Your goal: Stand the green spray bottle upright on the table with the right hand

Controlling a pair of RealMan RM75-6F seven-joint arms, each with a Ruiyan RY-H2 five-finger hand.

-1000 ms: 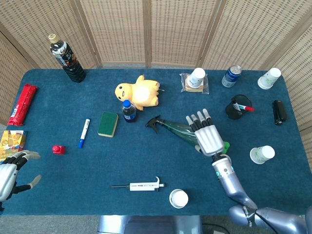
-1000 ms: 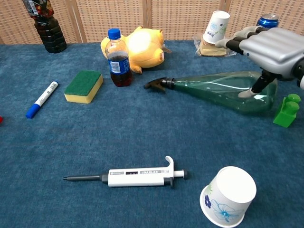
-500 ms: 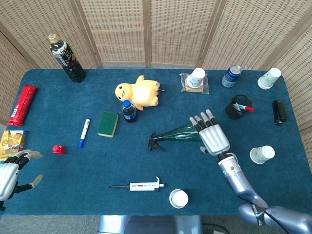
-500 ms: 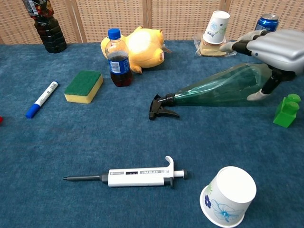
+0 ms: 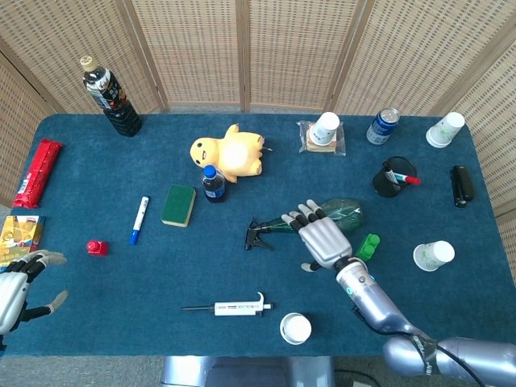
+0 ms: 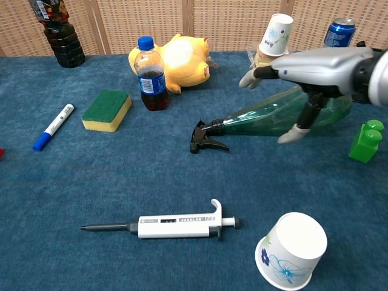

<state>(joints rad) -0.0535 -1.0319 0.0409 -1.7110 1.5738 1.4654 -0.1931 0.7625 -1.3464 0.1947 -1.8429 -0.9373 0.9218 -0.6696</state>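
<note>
The green spray bottle [image 5: 343,214] [image 6: 260,118] lies on its side on the blue table [image 5: 97,322], its black trigger head [image 5: 258,234] [image 6: 205,136] pointing left. My right hand [image 5: 321,240] [image 6: 315,63] arches over the middle of the bottle with fingers spread. In the chest view its thumb [image 6: 293,133] hangs down in front of the bottle's body and the other fingers reach over the far side, not closed around it. My left hand [image 5: 20,286] sits open at the table's near left edge, holding nothing.
A green block [image 5: 368,246] [image 6: 366,142] stands just right of the bottle's base. A pipette [image 5: 230,307] and an overturned paper cup [image 5: 295,328] lie nearer me. A small cola bottle [image 5: 213,183], sponge [image 5: 178,205] and yellow plush [image 5: 230,153] are to the left.
A second ago the bottle swung so its trigger head moved nearer me. Since then my right hand slid left along it from the base toward the middle, uncovering the green block in the head view.
</note>
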